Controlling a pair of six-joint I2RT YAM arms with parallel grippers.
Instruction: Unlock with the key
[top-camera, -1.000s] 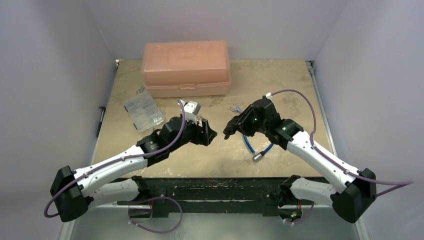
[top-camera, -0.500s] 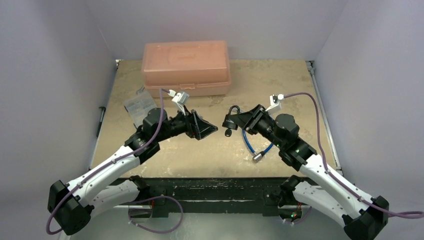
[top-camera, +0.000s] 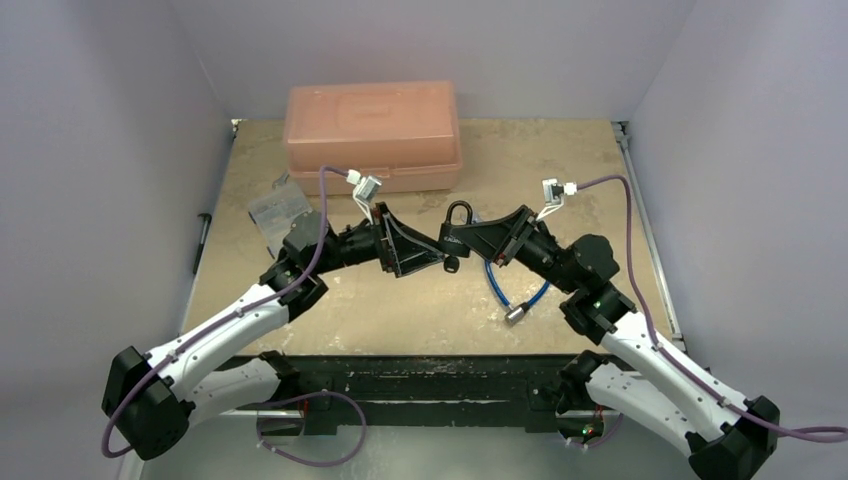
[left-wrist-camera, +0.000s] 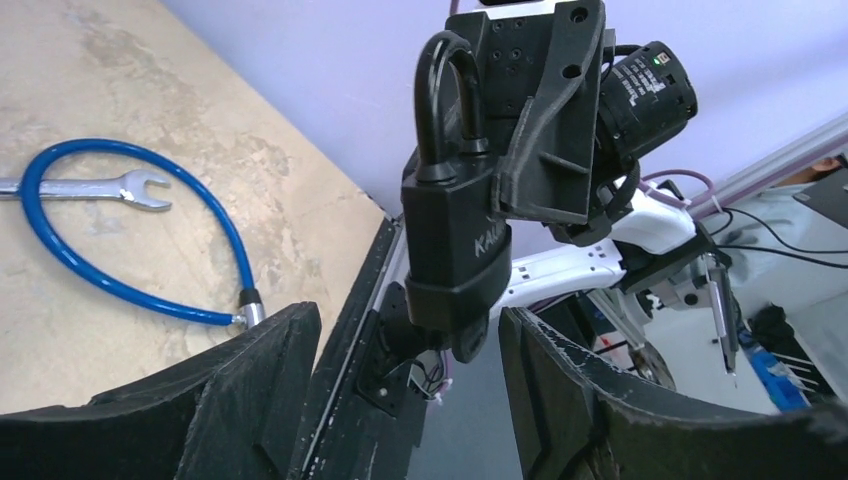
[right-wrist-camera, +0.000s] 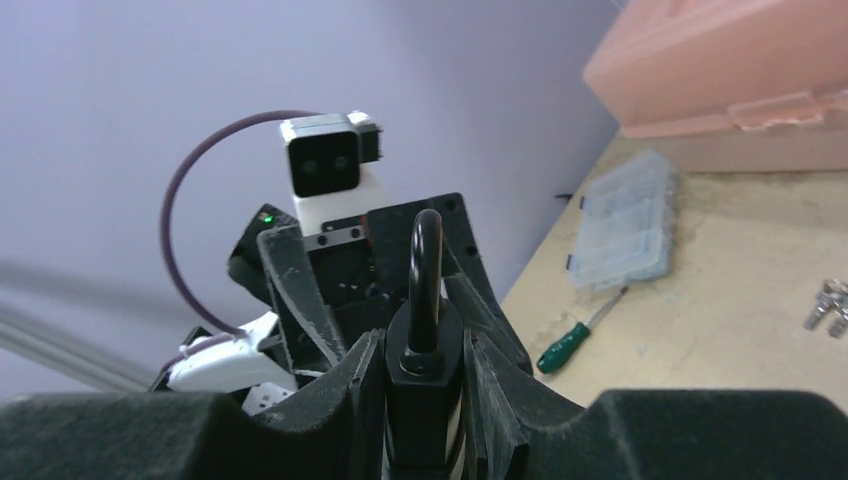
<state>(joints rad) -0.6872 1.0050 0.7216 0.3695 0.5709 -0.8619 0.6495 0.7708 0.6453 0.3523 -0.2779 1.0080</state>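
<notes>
The right gripper (right-wrist-camera: 423, 350) is shut tight on the black padlock (left-wrist-camera: 455, 250). It holds the lock up in the air by its body. The lock's loop sticks up past the gripper's fingers.

The left gripper (left-wrist-camera: 405, 310) is open wide. Its two fingers (left-wrist-camera: 250, 400) stand one on each side of the bottom of the lock. They do not touch it.

The key (left-wrist-camera: 468, 340) is a small round black knob. It sticks out of the bottom of the padlock, right between the left gripper's open fingers.

The tan table (top-camera: 560, 160) lies under both grippers.

A big peach plastic box (top-camera: 372, 135) sits far behind the two grippers, at the back of the table. Its lid is shut.

A blue cable (left-wrist-camera: 110, 230) lies in a curve on the table, below the right gripper. It has a metal end.

A small clear case (right-wrist-camera: 625, 220) with little parts inside lies behind the left gripper.

A silver wrench (left-wrist-camera: 90, 188) lies across the blue cable.

A screwdriver (right-wrist-camera: 575, 340) with a green handle lies just beside the clear case.

A little bunch of silver keys (right-wrist-camera: 828, 305) lies on the table under the left gripper.

The padlock has white letters on its side. They start with "KA". The rest cannot be read.
</notes>
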